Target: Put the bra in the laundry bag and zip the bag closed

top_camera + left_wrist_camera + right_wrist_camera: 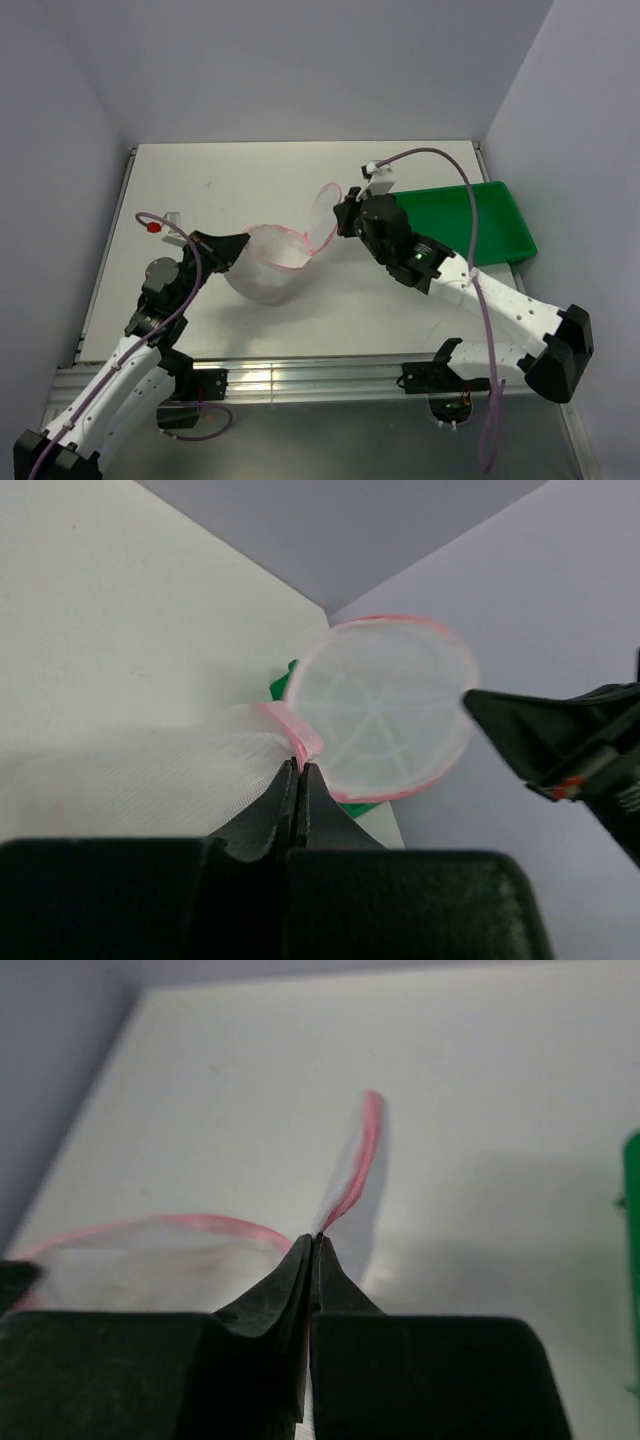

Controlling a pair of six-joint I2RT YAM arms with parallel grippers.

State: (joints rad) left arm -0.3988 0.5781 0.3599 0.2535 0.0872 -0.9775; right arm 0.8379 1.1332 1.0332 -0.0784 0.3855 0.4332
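Observation:
The laundry bag [270, 272] is a white mesh pouch with a pink zip line, hanging just above the table between my two arms. Its round lid [328, 212] stands flipped up on the right side. My left gripper [245, 243] is shut on the bag's pink rim; the left wrist view shows the jaws [298, 763] pinching that rim, with the mesh [150, 775] on the left and the lid [385, 720] behind. My right gripper [343, 215] is shut on the lid's edge [360, 1165], jaws pressed together [317, 1238]. The bra does not show in any view.
A green plastic tray [460, 225] stands at the right of the table, just behind my right arm, and its edge shows in the wrist views [283, 685] [632, 1200]. Grey walls close in the table at the back and both sides.

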